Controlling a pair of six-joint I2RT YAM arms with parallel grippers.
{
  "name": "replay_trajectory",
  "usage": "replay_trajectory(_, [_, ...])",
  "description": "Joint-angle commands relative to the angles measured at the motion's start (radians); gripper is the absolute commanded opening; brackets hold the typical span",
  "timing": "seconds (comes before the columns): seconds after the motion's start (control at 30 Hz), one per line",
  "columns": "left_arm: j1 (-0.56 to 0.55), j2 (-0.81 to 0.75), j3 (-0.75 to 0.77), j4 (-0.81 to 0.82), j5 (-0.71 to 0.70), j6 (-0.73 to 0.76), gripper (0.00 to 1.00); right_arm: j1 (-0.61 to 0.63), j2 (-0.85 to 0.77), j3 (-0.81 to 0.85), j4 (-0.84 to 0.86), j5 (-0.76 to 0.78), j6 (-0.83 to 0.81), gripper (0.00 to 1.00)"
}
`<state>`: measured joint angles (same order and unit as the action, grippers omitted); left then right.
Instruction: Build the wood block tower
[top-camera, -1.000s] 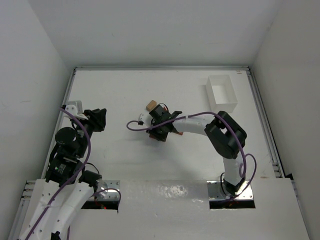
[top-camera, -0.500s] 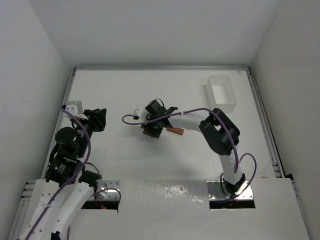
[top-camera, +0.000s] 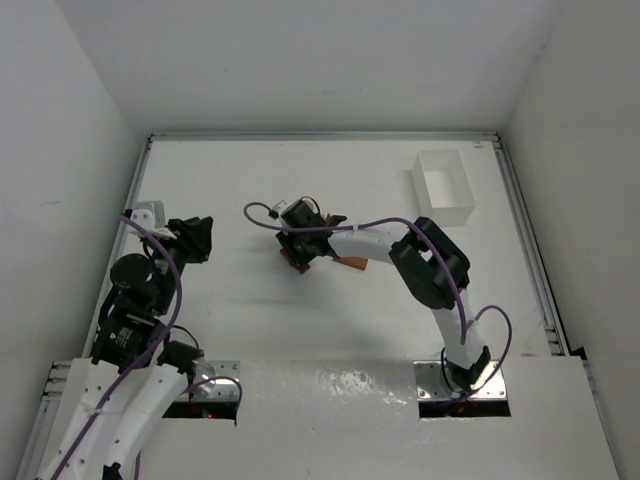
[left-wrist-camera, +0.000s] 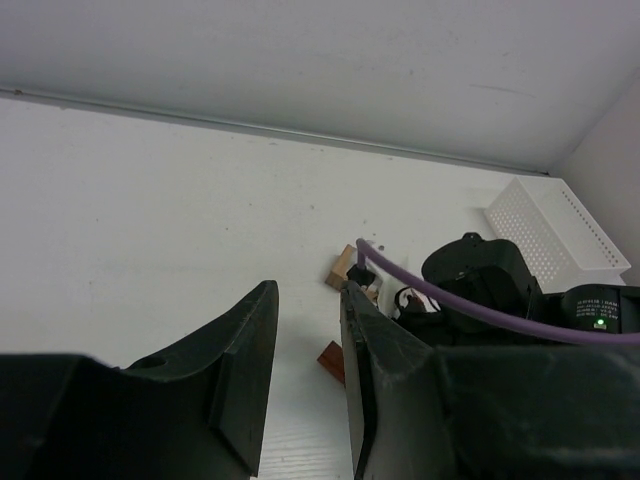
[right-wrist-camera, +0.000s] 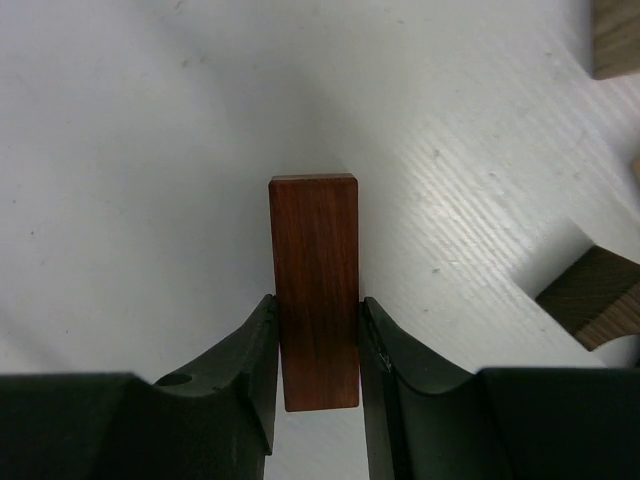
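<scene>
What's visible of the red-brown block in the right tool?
The block is a smooth reddish-brown wooden bar with fine lengthwise grain and square-cut ends. The right tool is shut on its near half, its black fingers pressed against the two long sides, and the far end sticks out past them. It sits over the white table; contact with it cannot be told.

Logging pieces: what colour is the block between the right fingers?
Reddish-brown block; best in right wrist view.

Reddish-brown bar (right-wrist-camera: 314, 250) held lengthwise in right end effector (right-wrist-camera: 316, 312) (dark block (right-wrist-camera: 597, 308) near).
</scene>
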<state>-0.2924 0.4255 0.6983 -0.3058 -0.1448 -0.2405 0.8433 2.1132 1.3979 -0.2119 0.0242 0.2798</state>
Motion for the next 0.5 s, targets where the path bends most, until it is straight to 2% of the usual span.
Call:
replay_trajectory(0.0, [0.013, 0.002, -0.002, 0.047, 0.01, 0.006, 0.29, 0.031, -0.022, 0.015, 0.0, 0.034, -0.04, 0.22])
replay_trajectory(0.1, [0.013, 0.002, -0.002, 0.045, 0.011, 0.006, 0.29, 0.028, -0.082, -0.04, -0.011, 0.02, -0.169, 0.22])
replay_trajectory(0.17, [0.013, 0.002, -0.002, 0.048, 0.016, 0.006, 0.29, 0.025, -0.104, -0.057, -0.03, 0.025, -0.188, 0.23])
replay_trajectory(0.2, [0.013, 0.004, -0.002, 0.05, 0.019, 0.004, 0.29, 0.017, -0.098, -0.025, -0.044, 0.046, -0.142, 0.23])
replay_trajectory(0.3, [0.018, 0.004, -0.002, 0.048, 0.019, 0.004, 0.29, 0.017, -0.044, 0.05, -0.067, 0.046, -0.001, 0.05])
replay_trajectory(0.47, [0.021, 0.005, -0.003, 0.048, 0.014, 0.004, 0.29, 0.027, 0.042, 0.084, 0.003, 0.033, 0.166, 0.23])
